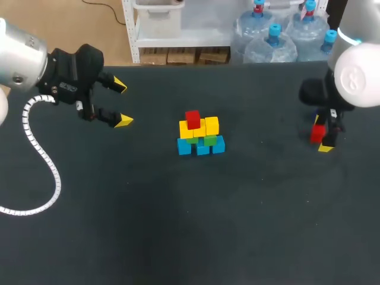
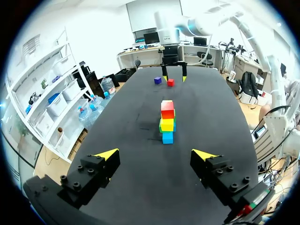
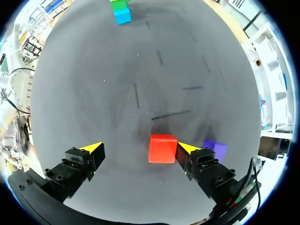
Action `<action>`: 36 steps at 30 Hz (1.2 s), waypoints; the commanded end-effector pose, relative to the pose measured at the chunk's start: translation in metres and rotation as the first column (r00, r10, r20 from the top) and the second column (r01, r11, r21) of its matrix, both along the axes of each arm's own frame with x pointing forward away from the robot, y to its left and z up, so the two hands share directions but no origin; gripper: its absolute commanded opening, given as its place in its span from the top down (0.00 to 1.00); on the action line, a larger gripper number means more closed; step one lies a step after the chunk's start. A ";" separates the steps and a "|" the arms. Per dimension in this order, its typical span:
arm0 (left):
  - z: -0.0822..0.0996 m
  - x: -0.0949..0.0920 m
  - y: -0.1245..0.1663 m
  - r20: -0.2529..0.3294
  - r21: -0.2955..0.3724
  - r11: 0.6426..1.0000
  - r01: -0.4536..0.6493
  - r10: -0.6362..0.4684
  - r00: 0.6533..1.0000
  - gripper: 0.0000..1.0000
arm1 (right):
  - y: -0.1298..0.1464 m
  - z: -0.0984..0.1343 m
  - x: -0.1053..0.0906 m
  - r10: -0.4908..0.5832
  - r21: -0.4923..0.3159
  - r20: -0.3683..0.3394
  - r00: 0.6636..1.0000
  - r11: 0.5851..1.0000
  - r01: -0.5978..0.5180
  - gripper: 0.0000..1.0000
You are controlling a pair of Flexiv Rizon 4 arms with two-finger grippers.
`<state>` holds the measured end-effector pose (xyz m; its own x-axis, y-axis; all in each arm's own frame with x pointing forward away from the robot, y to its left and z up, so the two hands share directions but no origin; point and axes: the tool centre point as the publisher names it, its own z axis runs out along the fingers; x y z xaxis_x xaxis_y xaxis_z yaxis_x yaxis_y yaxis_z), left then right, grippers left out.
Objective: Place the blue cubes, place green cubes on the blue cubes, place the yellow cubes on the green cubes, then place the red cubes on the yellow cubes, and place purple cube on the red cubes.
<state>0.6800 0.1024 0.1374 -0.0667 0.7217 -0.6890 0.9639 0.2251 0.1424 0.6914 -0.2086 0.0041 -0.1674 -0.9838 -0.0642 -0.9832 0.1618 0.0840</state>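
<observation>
Right tool [image 3: 139, 147] straddles red cube [image 3: 162, 148] on dark table [image 3: 93, 84].

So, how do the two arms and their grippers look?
Both arms are rounded silver-white shells; the left arm carries a white coiled cable. The left gripper and right gripper are black and blocky, with visible screws, ending in yellow wedge tips.

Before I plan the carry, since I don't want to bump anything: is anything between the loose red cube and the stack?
Nothing visible. Only bare table lies between the stack and the red cube, which the open right gripper straddles. The purple cube sits beside it, off that path.
</observation>
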 end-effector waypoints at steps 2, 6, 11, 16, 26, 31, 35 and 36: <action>-0.001 -0.001 0.002 0.005 -0.007 1.000 0.002 -0.002 1.000 0.00 | -0.002 -0.003 -0.002 -0.011 0.002 0.003 1.000 1.000 0.011 0.00; -0.001 -0.001 0.002 0.005 -0.007 1.000 0.002 -0.002 1.000 0.00 | -0.003 -0.004 -0.003 -0.019 0.002 0.003 1.000 1.000 0.019 0.00; -0.001 -0.001 0.002 0.005 -0.007 1.000 0.002 -0.002 1.000 0.00 | -0.004 -0.005 -0.002 -0.028 0.007 0.007 1.000 1.000 0.028 0.00; -0.001 -0.001 0.002 0.005 -0.007 1.000 0.002 -0.002 1.000 0.00 | -0.002 -0.005 -0.001 -0.022 0.004 0.007 1.000 1.000 0.022 0.00; -0.001 -0.001 0.002 0.005 -0.007 1.000 0.002 -0.002 1.000 0.00 | -0.001 -0.007 0.001 -0.010 0.002 -0.003 1.000 1.000 0.010 0.00; -0.001 -0.001 0.002 0.005 -0.007 1.000 0.002 -0.002 1.000 0.00 | 0.000 -0.008 0.002 0.005 0.005 -0.007 1.000 1.000 -0.005 0.77; -0.001 -0.001 0.002 0.005 -0.007 1.000 0.002 -0.002 1.000 0.00 | 0.002 -0.009 0.002 0.015 0.006 -0.011 1.000 1.000 -0.015 1.00; -0.001 -0.001 0.002 0.005 -0.007 1.000 0.002 -0.002 1.000 0.00 | 0.002 -0.009 0.002 0.016 0.007 -0.011 1.000 1.000 -0.016 1.00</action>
<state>0.6800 0.1024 0.1374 -0.0669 0.7218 -0.6889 0.9639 0.2252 0.1424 0.6906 -0.2073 -0.0042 -0.1532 -0.9858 -0.0691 -0.9851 0.1468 0.0897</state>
